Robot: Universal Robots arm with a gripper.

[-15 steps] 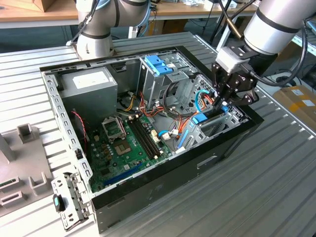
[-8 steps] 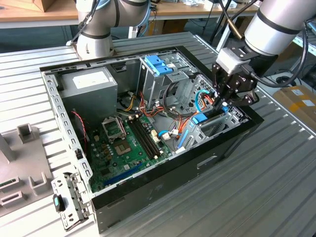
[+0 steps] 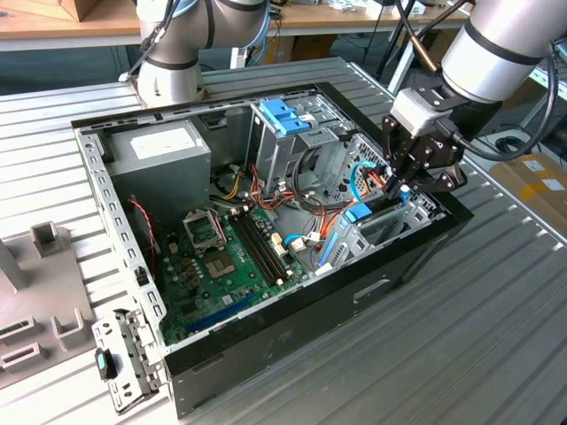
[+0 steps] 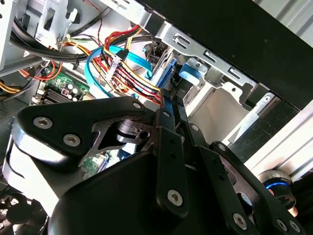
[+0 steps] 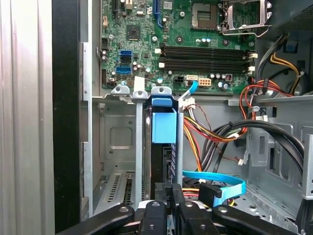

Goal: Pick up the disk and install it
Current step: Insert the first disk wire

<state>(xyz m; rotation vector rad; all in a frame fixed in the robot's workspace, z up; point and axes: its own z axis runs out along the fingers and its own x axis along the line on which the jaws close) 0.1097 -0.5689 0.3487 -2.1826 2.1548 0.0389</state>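
Note:
The disk [image 5: 163, 128], dark with a blue plastic rail on its edge, stands on edge in a narrow metal bay at the case's corner on the exterior view's right. My gripper [image 5: 173, 197] is shut on its near edge, the two black fingers pressed close on either side. In the second wrist view the fingers [image 4: 166, 128] run along the blue-edged disk [image 4: 163, 73] down into the bay. The exterior view shows my gripper [image 3: 400, 188] low over that corner with the disk's blue edge [image 3: 358, 212] just beneath it.
The open computer case [image 3: 292, 323] lies on a slatted grey table [image 3: 496, 345]. Inside are a grey power-supply box [image 3: 159, 152], a drive cage with a blue handle [image 3: 282, 119], the green motherboard [image 3: 221, 266] and loose coloured cables [image 5: 215, 132]. A second arm's base [image 3: 168, 71] stands behind.

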